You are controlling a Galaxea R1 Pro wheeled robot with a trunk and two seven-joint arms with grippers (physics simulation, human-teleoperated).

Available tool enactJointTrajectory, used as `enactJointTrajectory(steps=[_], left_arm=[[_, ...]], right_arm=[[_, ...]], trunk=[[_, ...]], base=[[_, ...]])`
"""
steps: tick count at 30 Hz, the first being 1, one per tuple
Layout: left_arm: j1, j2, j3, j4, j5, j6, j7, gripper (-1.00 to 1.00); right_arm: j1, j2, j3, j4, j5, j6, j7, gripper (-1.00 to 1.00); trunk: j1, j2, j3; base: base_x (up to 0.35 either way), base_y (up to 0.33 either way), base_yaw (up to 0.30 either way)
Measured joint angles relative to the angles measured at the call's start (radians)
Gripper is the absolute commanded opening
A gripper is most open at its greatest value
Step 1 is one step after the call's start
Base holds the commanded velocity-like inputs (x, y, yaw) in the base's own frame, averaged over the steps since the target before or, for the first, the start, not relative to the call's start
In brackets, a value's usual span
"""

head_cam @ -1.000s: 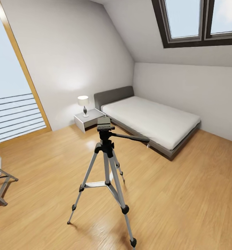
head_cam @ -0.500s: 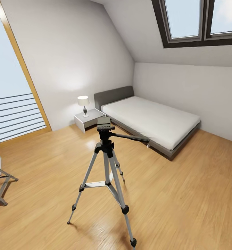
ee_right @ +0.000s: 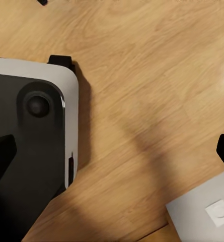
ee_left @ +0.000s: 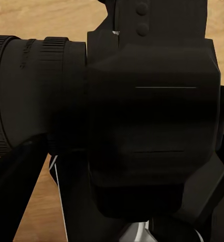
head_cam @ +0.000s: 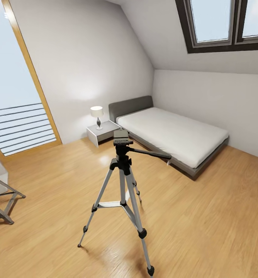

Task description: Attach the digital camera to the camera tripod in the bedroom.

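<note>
The camera tripod stands on the light wood floor in the middle of the head view, silver legs spread. Its black pan head carries nothing on top, and its long handle points right toward the bed. The black digital camera looms very close in the left wrist view, lens barrel to one side. It sits between the dark fingers of my left gripper, which is shut on it. My right gripper hangs open over the floor, fingertips far apart.
A grey low bed lies along the far right wall, with a nightstand and lamp beside it. A grey metal stool stands at the left edge. My own base shows below the right gripper.
The whole head picture has shifted slightly right and down, so the camera has moved. The tripod itself stands as before.
</note>
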Motion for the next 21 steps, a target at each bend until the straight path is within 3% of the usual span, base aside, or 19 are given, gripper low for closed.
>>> enactJointTrajectory(steps=[9,12,14,16,19,21], left_arm=[[0.0,-0.002,0.0,0.0,0.0,0.0,0.0,-1.0],[0.0,-0.003,0.0,0.0,0.0,0.0,0.0,-1.0],[0.0,-0.004,-0.001,0.0,0.0,0.0,0.0,-1.0],[0.0,-0.005,-0.001,0.0,0.0,0.0,0.0,-1.0],[0.0,-0.006,-0.001,0.0,0.0,0.0,0.0,-1.0],[0.0,-0.006,-0.001,0.0,0.0,0.0,0.0,-1.0]], right_arm=[[-0.002,-0.003,-0.004,-0.054,0.006,-0.004,0.003,1.0],[-0.002,0.017,-0.003,-0.256,0.005,0.036,0.007,1.0],[-0.002,0.047,0.001,-0.426,0.001,0.128,0.009,1.0],[-0.002,0.075,0.006,-0.609,-0.002,0.27,0.022,1.0],[0.002,0.126,0.029,-0.914,-0.007,0.528,0.091,1.0],[0.003,0.14,0.048,-1.035,-0.008,0.622,0.139,1.0]], trunk=[[0.0,0.0,0.0],[0.0,0.0,0.0],[0.0,0.0,0.0],[0.0,0.0,0.0],[0.0,0.0,0.0],[0.0,0.0,0.0]], base=[[0.0,0.0,0.0],[0.0,0.0,0.0],[0.0,0.0,0.0],[0.0,0.0,0.0],[0.0,0.0,0.0],[0.0,0.0,0.0]])
